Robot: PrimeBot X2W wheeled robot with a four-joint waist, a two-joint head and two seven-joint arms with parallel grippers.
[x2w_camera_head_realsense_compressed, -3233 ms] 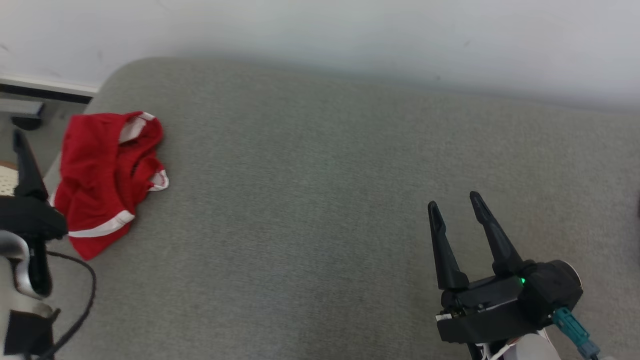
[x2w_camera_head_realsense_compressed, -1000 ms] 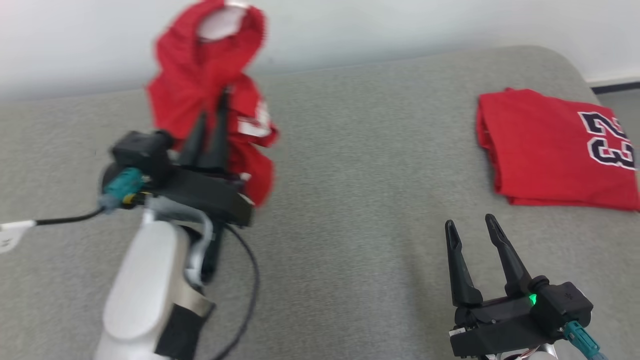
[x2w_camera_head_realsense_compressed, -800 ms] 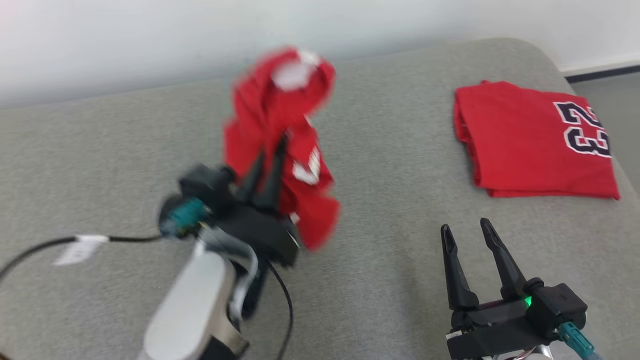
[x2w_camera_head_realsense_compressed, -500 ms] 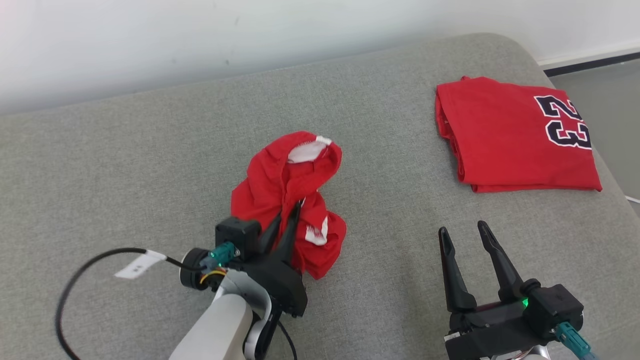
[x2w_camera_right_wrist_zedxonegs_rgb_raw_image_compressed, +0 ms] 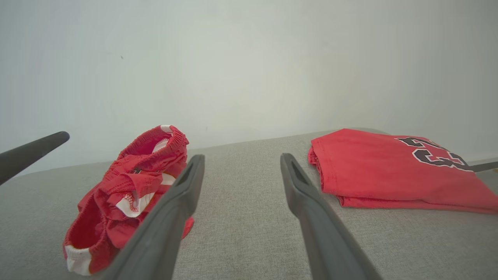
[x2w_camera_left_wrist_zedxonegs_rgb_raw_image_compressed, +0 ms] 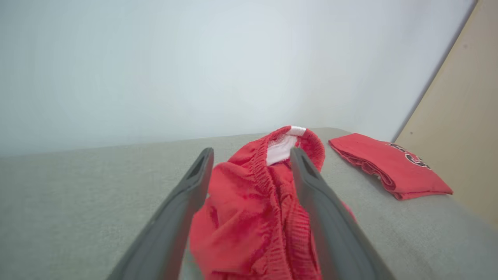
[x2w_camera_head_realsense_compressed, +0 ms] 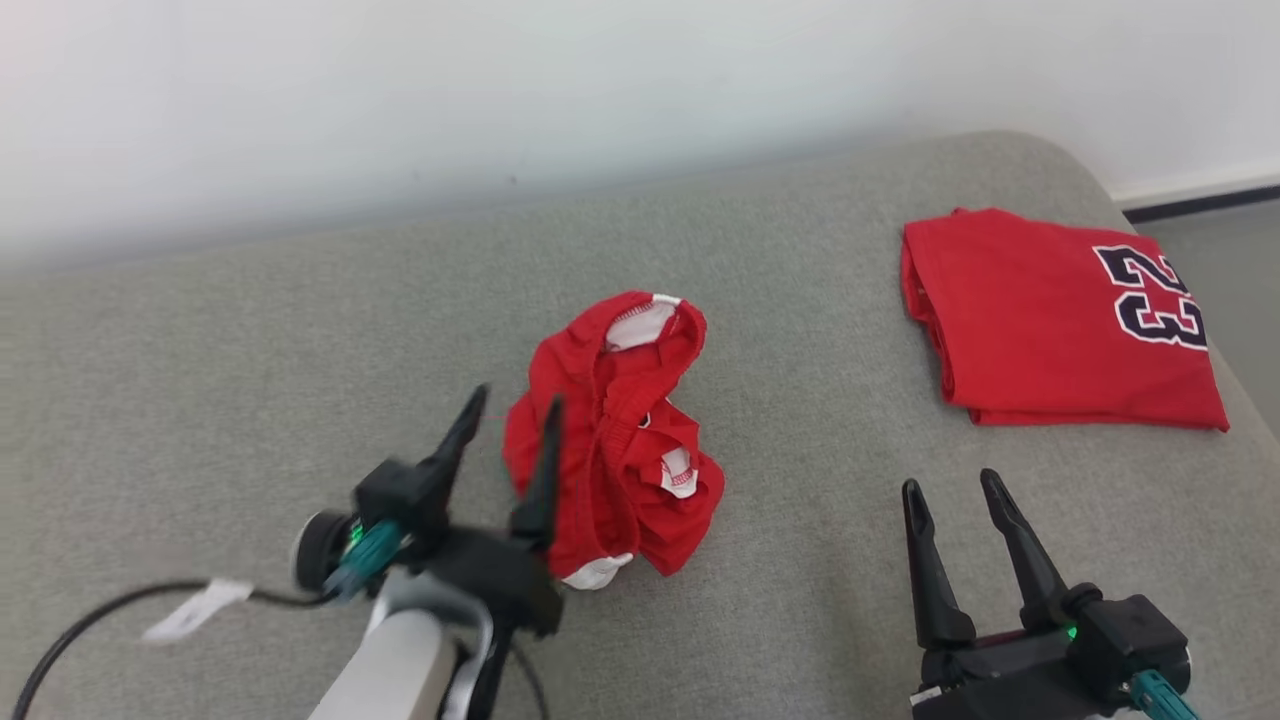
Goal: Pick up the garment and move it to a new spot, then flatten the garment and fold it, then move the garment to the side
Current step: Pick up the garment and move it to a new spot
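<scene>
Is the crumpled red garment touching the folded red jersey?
Apart. In the head view, bare grey cushion lies between the crumpled red garment and the folded red jersey.

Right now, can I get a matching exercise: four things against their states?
Things: 1 shorts; 2 jersey; 3 left gripper; 4 right gripper.
States: A folded flat; B open over bare cushion; C crumpled heap; D open, right at the shorts.
Pairs: 1-C, 2-A, 3-D, 4-B.
</scene>
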